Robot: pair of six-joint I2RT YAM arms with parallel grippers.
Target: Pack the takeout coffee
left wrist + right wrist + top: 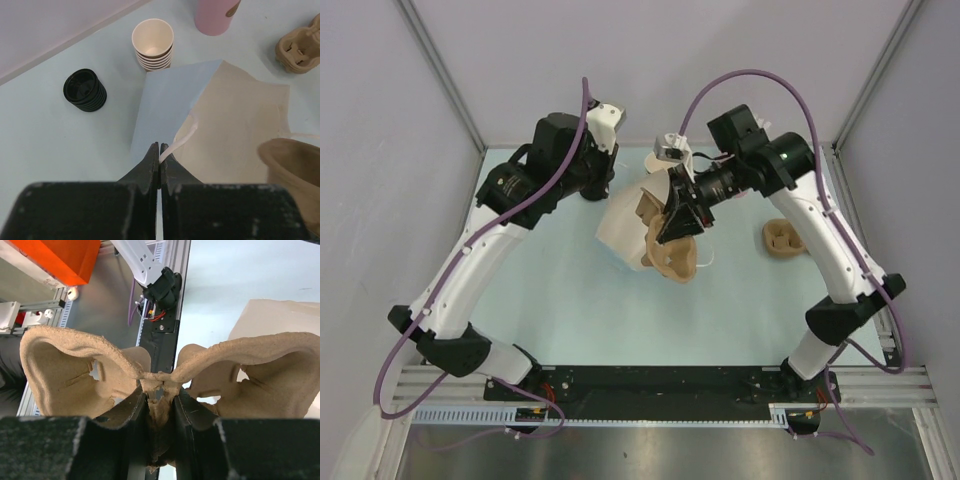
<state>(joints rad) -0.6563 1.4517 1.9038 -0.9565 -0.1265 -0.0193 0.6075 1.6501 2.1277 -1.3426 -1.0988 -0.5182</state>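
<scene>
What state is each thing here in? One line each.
Left tool: shut on the bag handle.
Right tool: shut on centre rib of held carrier.
Paper bag: held by its handle.
Cup stack: upright, lidless.
Lid stack: upright, free.
Pink cup: upright.
Spare carrier: on table, free.

Lighting is bright, diffuse and from overhead in all three views, with only faint soft shadows on the table point(550, 300). Top view is sharp, with mild glare on the metal strip point(650, 450) along the bottom. Left wrist: left gripper fingers point(148, 172) are dark and blurred, bag handle point(182, 137) is nearly blown out, cup stack point(152, 45) is crisp. Right wrist: pulp carrier point(65, 370) is sharp, right gripper fingers point(131, 425) are soft, and the far background is washed.
</scene>
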